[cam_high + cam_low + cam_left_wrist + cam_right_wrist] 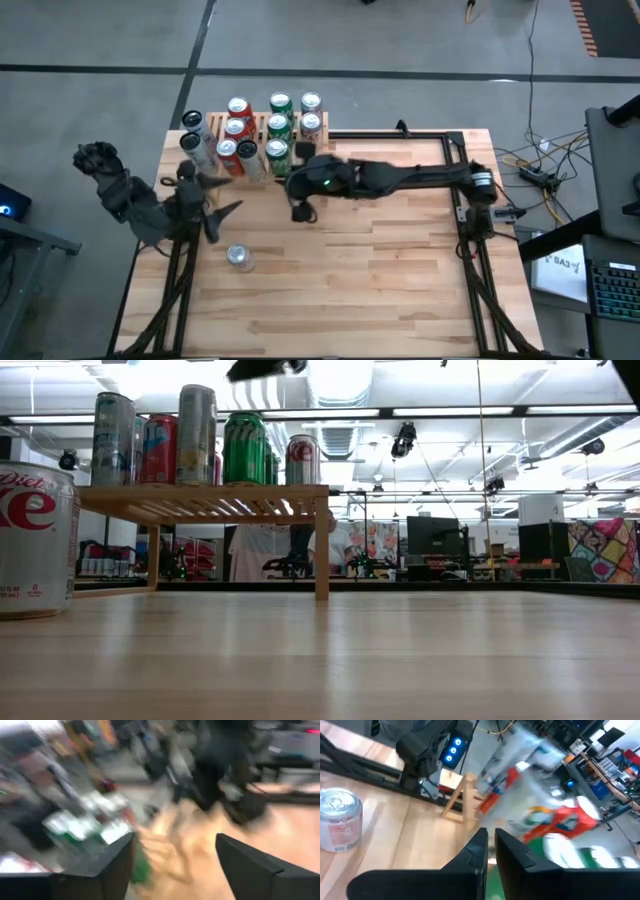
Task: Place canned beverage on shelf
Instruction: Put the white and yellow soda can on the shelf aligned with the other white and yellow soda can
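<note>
The shelf (323,137), a low light-wood slatted rack, stands on its legs at the table's far left. It carries several upright cans (280,128), red, green and silver, also seen in the low view (200,435). A silver canned beverage (240,258) with red lettering stands upright on the table, near and left; it also shows in the low view (35,540) and right wrist view (340,820). My left gripper (225,196) hangs open and empty between that can and the shelf, its fingers wide apart (175,865). My right gripper (300,213) is shut and empty (491,845), just in front of the shelf.
Black frame rails (460,200) run along the table's right and far sides, where the right arm is mounted. The left arm's base (130,200) stands at the table's left edge. Bare wood (380,290) spreads over the near and right part.
</note>
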Robot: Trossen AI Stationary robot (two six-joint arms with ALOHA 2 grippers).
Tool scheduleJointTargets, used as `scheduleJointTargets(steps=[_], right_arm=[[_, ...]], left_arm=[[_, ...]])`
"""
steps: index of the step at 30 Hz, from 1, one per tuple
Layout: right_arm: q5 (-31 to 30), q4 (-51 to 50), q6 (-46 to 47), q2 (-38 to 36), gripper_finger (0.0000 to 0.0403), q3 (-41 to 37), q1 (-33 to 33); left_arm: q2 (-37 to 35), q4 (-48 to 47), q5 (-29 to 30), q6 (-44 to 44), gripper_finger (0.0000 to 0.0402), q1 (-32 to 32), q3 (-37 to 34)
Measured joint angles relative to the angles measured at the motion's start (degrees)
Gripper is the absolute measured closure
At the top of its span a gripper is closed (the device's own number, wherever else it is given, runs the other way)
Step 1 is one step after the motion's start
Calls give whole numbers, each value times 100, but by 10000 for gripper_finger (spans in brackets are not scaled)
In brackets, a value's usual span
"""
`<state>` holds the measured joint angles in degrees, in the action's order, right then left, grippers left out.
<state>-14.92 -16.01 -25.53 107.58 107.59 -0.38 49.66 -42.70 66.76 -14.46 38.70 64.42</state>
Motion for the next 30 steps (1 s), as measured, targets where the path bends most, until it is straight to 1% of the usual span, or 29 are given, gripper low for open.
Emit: scheduleJointTargets(steps=[1, 3, 5, 7, 9, 12, 13, 15, 17, 21, 26, 30], right_arm=[[18, -113, 2, -143, 381, 0, -3], [31, -270, 40, -421, 381, -2, -45], [69, -249, 74, -674, 381, -2, -108], [302, -202, 90, -864, 381, 2, -210], [557, -112, 158, -969, 381, 2, -335], [918, 56, 284, -976, 381, 49, -538], [1058, 104, 335, -945, 381, 97, -616], [1389, 294, 385, -856, 381, 226, -757], [1662, 469, 409, -742, 381, 368, -876], [1957, 631, 374, -390, 381, 695, -1037], [2072, 743, 203, -55, 381, 1049, -1145], [2097, 724, 91, 6, 381, 1110, -1218]], left_arm=[[20, -545, -249, -693, 152, 91, 56], [113, -1364, -458, -1900, 183, 154, 15], [215, -1793, -614, -2684, 220, 164, -186], [337, -1831, -795, -3002, 262, 136, -460], [470, -1749, -790, -3067, 308, 110, -649], [677, -1736, -601, -3124, 374, 54, -848], [750, -1727, -502, -3158, 387, 11, -877], [844, -1718, -301, -3200, 392, -115, -894], [912, -1725, -274, -3179, 392, -280, -894], [947, -1730, -278, -2937, 400, -744, -898], [887, -1713, -280, -2376, 401, -1348, -907], [827, -1574, -330, -1968, 401, -1619, -907]])
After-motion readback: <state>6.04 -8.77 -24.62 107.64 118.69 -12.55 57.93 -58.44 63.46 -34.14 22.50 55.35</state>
